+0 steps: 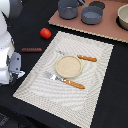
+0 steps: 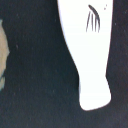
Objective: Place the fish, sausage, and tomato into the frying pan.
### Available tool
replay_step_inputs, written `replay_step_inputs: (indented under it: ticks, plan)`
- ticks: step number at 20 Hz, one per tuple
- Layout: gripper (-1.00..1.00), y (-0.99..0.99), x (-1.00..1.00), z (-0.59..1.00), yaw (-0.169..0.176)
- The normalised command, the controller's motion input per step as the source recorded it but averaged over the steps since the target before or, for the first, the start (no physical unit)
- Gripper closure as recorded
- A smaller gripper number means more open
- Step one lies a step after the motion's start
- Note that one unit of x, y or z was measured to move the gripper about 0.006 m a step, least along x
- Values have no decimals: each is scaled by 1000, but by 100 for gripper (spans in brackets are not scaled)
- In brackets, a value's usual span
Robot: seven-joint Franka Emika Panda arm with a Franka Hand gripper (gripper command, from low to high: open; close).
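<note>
Over fish, first pick; my tool state can't tell. Next: descend, grasp, carry to far frying pan.

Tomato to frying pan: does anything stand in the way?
Nothing visible does. The tomato lies on the dark table beside the mat's corner, and the stretch from there to the frying pan on the brown board holds only bare table. The taller grey pot sits beside the pan.
</note>
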Motion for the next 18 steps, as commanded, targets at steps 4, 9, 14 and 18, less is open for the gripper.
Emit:
replay_step_inputs:
  ticks: [4,9,14,18]
  plan:
    - [100,0,0,-179,24]
    - [100,0,0,-9,19]
    - [100,0,0,-42,13]
    - [100,0,0,-146,14]
